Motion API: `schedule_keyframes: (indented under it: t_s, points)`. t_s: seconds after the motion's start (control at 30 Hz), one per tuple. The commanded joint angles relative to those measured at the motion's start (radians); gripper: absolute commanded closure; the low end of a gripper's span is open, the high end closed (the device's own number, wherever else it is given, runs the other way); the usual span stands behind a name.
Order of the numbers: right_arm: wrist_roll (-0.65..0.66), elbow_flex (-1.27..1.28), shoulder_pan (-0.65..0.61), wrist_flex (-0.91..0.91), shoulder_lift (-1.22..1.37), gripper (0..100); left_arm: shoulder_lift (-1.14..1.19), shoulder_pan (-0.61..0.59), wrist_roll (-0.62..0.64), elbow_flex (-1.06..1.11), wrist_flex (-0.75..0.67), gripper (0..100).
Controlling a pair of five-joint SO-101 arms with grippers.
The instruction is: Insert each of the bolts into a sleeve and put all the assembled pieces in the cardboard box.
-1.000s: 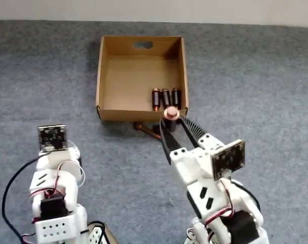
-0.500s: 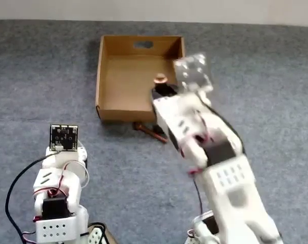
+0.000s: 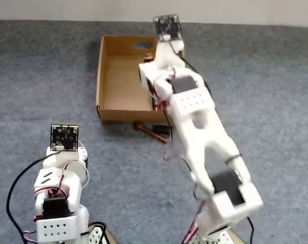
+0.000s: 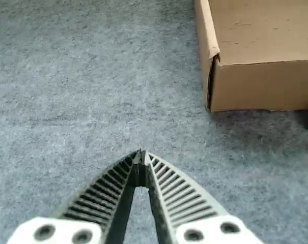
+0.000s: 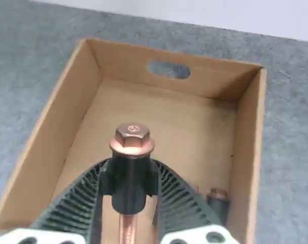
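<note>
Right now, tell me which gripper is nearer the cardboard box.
Right. The right gripper hangs over the cardboard box's inside, shut on an assembled bolt. The left gripper sits shut over the carpet, apart from the box's near corner.

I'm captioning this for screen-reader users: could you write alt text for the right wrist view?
The right gripper grips a copper bolt seated in a black sleeve, held over the open cardboard box. Another assembled piece sits inside against a side wall; grey carpet surrounds the box.
</note>
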Motion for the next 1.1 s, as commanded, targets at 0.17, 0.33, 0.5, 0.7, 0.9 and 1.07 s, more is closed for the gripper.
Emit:
schedule_keyframes:
  t_s: [0.17, 0.33, 0.5, 0.7, 0.9, 1.07]
  points:
    - [-0.015, -0.283, 0.012, -0.001, 0.338, 98.9, 0.001, 0.018, -0.005, 0.018, 0.002, 99]
    - [-0.015, -0.305, -0.016, 0.09, 0.363, 98.9, 0.001, 0.018, -0.005, 0.018, -0.002, 99]
    - [-0.017, -0.3, -0.042, 0.136, 0.367, 98.9, 0.001, 0.018, -0.005, 0.018, -0.002, 99]
    - [-0.017, -0.294, -0.042, 0.14, 0.369, 98.9, 0.001, 0.018, -0.005, 0.018, 0.0, 99]
    - [-0.017, -0.289, -0.044, 0.171, 0.412, 98.9, 0.001, 0.018, -0.005, 0.018, 0.002, 99]
    - [-0.017, -0.291, -0.044, 0.171, 0.453, 98.8, 0.001, 0.018, -0.005, 0.018, 0.002, 99]
